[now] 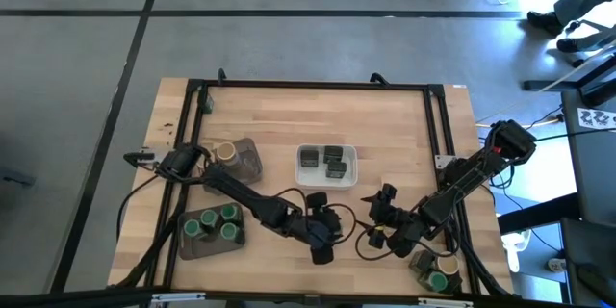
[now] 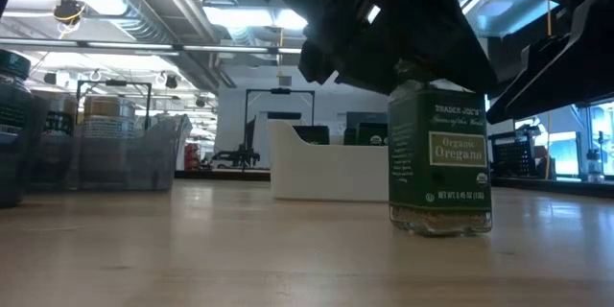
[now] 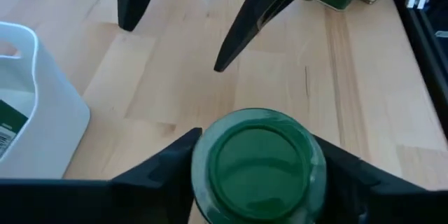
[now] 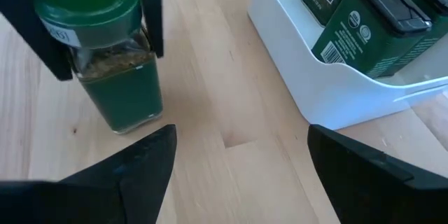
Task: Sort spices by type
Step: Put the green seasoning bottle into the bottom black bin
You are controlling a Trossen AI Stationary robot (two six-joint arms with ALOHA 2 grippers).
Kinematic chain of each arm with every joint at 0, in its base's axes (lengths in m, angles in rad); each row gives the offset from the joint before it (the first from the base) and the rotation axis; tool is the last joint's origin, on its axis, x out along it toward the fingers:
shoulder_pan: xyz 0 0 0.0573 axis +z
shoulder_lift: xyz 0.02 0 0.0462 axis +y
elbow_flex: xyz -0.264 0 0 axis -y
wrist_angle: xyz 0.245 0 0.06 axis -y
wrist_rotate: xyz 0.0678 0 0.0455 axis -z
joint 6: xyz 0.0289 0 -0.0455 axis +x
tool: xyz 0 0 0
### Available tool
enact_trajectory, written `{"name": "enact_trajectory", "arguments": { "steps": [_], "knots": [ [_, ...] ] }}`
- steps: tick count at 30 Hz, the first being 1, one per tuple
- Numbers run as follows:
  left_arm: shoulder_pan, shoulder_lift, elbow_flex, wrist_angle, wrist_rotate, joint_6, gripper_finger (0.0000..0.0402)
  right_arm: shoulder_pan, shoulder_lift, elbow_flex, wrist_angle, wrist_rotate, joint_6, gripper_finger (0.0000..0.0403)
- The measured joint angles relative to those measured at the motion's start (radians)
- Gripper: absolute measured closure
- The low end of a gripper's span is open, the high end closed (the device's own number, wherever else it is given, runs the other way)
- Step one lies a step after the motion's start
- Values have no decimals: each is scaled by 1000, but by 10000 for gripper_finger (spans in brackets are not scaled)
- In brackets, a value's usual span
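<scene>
A green-lidded glass jar (image 4: pixel 105 49) of dried herb, labelled oregano (image 2: pixel 439 168), stands upright with its base on the wooden table, near the table's near edge. My left gripper (image 3: pixel 255 171) is over it, with a finger on each side of its top (image 1: pixel 322 233). My right gripper (image 4: pixel 241 168) is open and hovers close by toward the table's right (image 1: pixel 382 223), pointing at the jar and touching nothing. Dark squarish tins (image 4: pixel 364 21) stand in the white tray (image 4: pixel 294 77). My left gripper is closing around the jar at its green lid (image 3: pixel 255 150) and shoulder, with the two fingers (image 4: pixel 45 45), one on each side. The fingers come from above, slanting down. The jar stands upright with its base (image 2: pixel 439 225) on the table.
The white tray (image 1: pixel 350 154) sits mid-table. A dark tray with green-lidded jars (image 1: pixel 214 223) lies near left. Another dark tray with a tan-topped jar (image 1: pixel 226 152) lies far left, and a third with jars (image 1: pixel 435 271) near right. A black frame (image 1: pixel 308 85) borders the table.
</scene>
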Motion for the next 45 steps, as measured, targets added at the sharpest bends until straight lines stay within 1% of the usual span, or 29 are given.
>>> {"name": "enact_trajectory", "arguments": {
  "steps": [2, 7, 10, 16, 19, 21, 25, 29, 32, 37, 42, 45],
  "knots": [
    [-6, -5, 0, -1, 1, 4, 210, 0, 0, 0, 0, 0, 0, 81],
    [-46, -49, 0, -47, -8, 7, 210, 0, 0, 0, 0, 0, 2, 81],
    [-78, -94, 0, -102, -19, -5, 210, 0, 0, 0, 2, 0, 3, 81],
    [-171, -203, 1, -273, -38, -33, 205, 0, 0, 0, 2, 0, 21, 81],
    [-231, -257, 1, -360, -35, -100, 208, 0, 0, 0, 0, -5, 24, 81],
    [-270, -289, 1, -413, -37, -161, 207, 0, 0, 0, -2, -25, 24, 81],
    [-351, -345, 2, -538, -40, -318, 203, 0, 0, 0, 4, -26, 26, 81],
    [-424, -382, 2, -680, -36, -578, 202, 0, 0, -1, 64, -18, 26, 81],
    [-494, -385, 2, -747, -44, -708, 205, 0, 0, -1, 69, -13, 26, 81],
    [-616, -385, 2, -827, -36, -898, 205, 0, 0, -1, 69, 32, 23, 81],
    [-699, -385, 2, -1002, -37, -1137, 205, -3, 0, -1, 69, 37, 23, 81],
    [-733, -388, 2, -1101, -41, -1217, 207, -14, 0, -1, 69, 29, 23, 81]
  ]
}}
